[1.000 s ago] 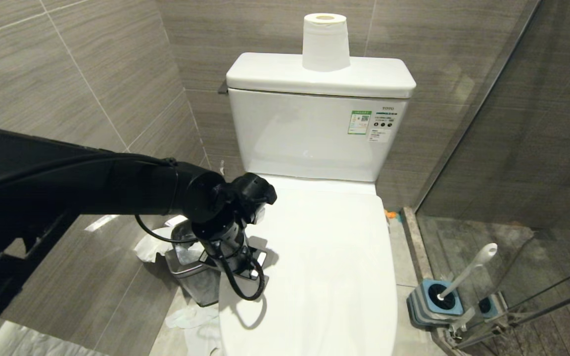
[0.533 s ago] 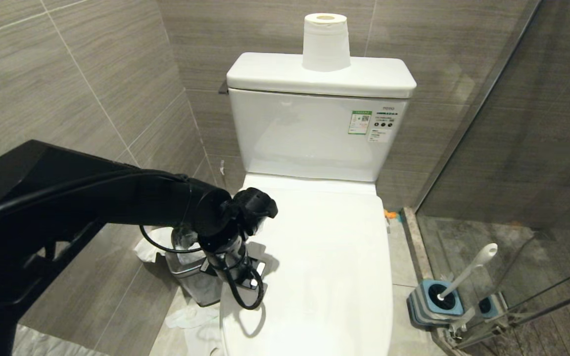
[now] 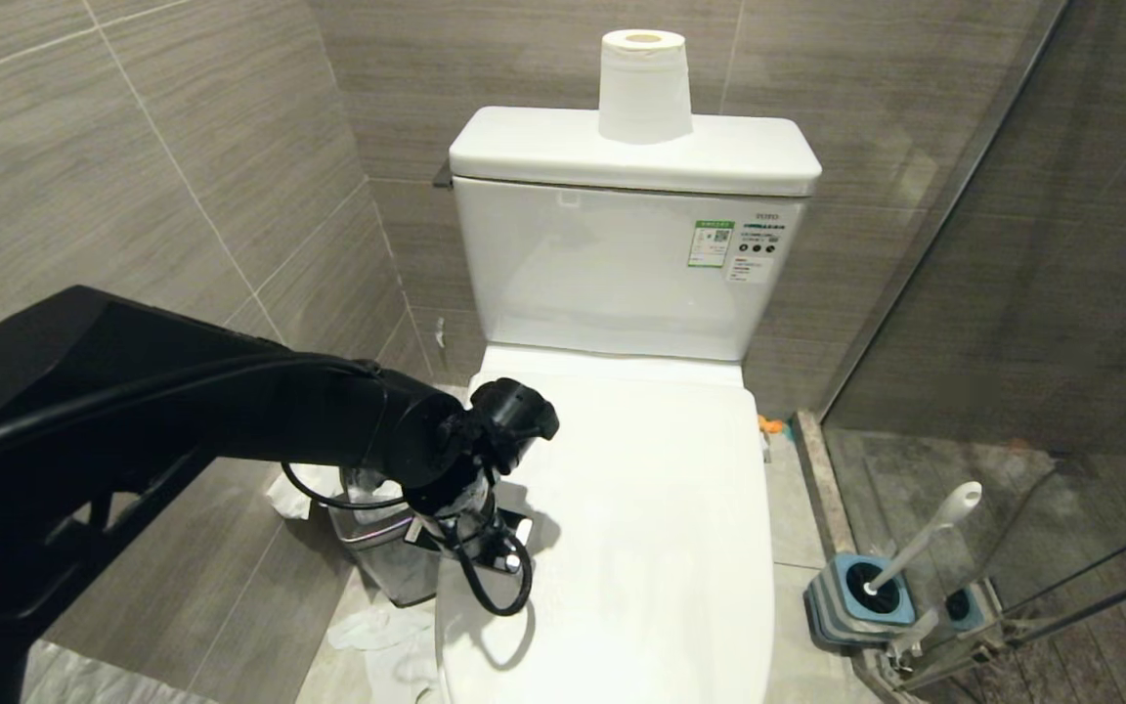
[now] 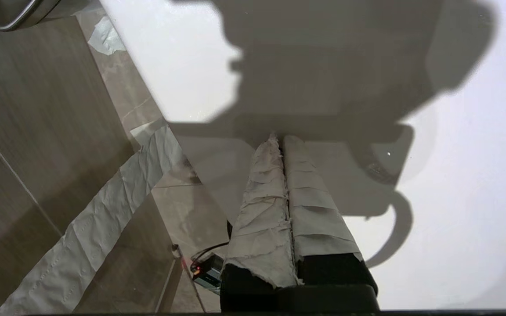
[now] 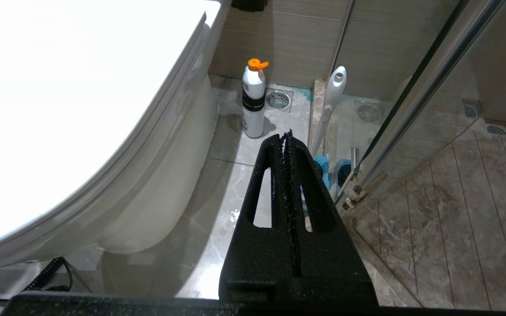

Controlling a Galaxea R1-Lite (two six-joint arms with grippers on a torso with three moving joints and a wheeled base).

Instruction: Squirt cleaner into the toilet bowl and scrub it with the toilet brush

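I see the toilet bowl (image 3: 622,528) with its lid (image 3: 661,508) down, covering the basin. My left gripper (image 4: 283,145), fingers pressed together, hovers at the lid's left edge beside the steel waste bin (image 3: 377,548). The toilet brush (image 3: 925,533) stands in its blue holder (image 3: 856,596) right of the toilet, a white bottle (image 5: 253,101) nearby. My right gripper (image 5: 286,136) hangs closed, empty.

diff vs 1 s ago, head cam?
The left hand has sunk a little toward the left edge of the closed toilet lid, its forearm dropping lower in the head view. It is shut and empty, nothing taken or released. Unchanged: toilet brush in its holder, paper roll on the tank, right hand parked, shut.
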